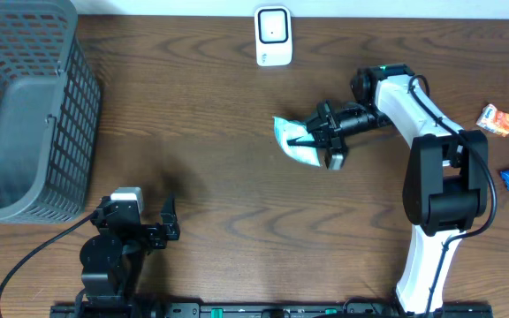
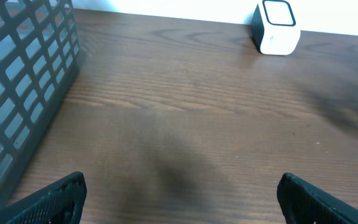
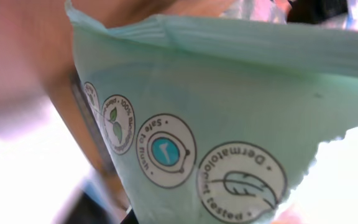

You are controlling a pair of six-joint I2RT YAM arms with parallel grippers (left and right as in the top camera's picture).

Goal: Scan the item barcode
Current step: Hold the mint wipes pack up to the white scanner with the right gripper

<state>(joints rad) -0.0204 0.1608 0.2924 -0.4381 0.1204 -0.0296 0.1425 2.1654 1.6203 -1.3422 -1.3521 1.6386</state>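
Over the wooden table [image 1: 219, 132], right jaws pinch a green packet [image 1: 292, 141]; left jaws gape empty.

Overhead looks down; low left wrist shares its scanner [image 1: 273, 35]; right wrist hugs packet [image 3: 229, 112].

Mint-green packet [image 3: 229, 93] is carrying a row of round seals [image 3: 165, 150]. One is reading "Dermatolog… tested" around a feather, the next "Safe to flush", the third "100%" over a leaf. Its remaining word is blurring out.
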